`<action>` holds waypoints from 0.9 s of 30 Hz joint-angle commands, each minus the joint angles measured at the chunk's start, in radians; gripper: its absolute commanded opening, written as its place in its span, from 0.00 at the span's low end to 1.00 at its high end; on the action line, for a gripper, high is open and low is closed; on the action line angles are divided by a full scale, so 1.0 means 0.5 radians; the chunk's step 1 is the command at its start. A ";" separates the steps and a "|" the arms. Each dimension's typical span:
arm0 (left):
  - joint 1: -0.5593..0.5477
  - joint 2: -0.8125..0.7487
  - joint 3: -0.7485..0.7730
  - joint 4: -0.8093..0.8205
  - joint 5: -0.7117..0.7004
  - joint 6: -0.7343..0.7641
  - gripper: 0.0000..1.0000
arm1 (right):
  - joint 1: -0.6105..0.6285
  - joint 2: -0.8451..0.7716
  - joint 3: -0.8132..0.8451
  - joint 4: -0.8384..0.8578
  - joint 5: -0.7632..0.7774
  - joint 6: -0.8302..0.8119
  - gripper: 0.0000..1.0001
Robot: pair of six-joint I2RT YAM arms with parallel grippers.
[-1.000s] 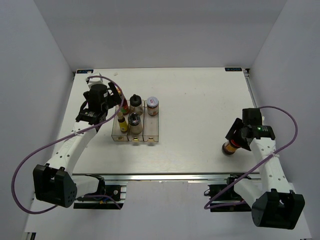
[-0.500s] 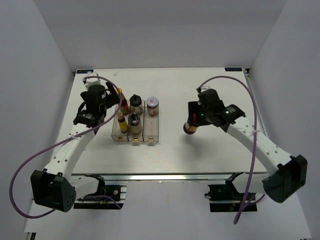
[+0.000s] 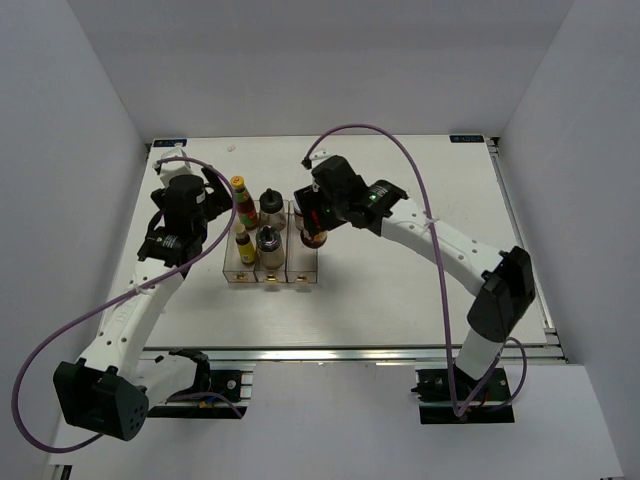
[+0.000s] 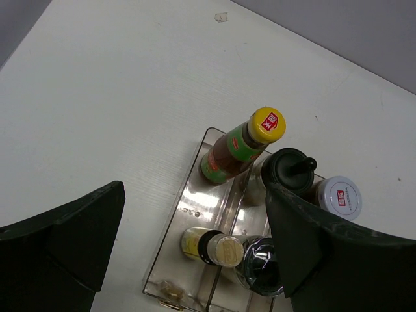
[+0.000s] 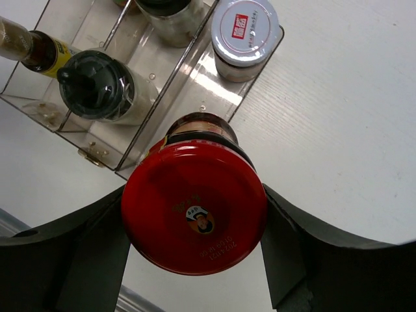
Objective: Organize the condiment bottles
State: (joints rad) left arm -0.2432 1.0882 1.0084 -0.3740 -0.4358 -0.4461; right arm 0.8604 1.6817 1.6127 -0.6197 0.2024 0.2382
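The red-lidded dark jar (image 5: 194, 218) is held clenched in the right tool (image 5: 195, 224), near the white jar (image 5: 246, 29).

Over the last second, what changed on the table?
The right gripper, jaws shut on the red-lidded dark jar, carried it from the right side of the table leftward to the right compartment of the tray; whether it is set down is unclear. The left gripper, jaws open, backed off left from the tray. The other five bottles stayed put in the tray.
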 commanded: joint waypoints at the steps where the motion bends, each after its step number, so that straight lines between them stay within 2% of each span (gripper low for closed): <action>1: 0.011 -0.078 -0.017 -0.068 -0.067 -0.025 0.98 | 0.028 0.054 0.266 0.151 0.040 -0.075 0.00; 7: 0.014 -0.133 -0.029 -0.132 -0.153 -0.037 0.98 | 0.077 0.211 0.413 0.114 0.022 -0.102 0.00; 27: 0.014 -0.145 -0.050 -0.139 -0.193 -0.025 0.98 | 0.095 0.450 0.441 0.077 -0.012 -0.032 0.00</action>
State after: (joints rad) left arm -0.2432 1.0370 0.9901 -0.4416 -0.5156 -0.4568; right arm 0.9035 1.9312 1.7580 -0.6483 0.1947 0.2104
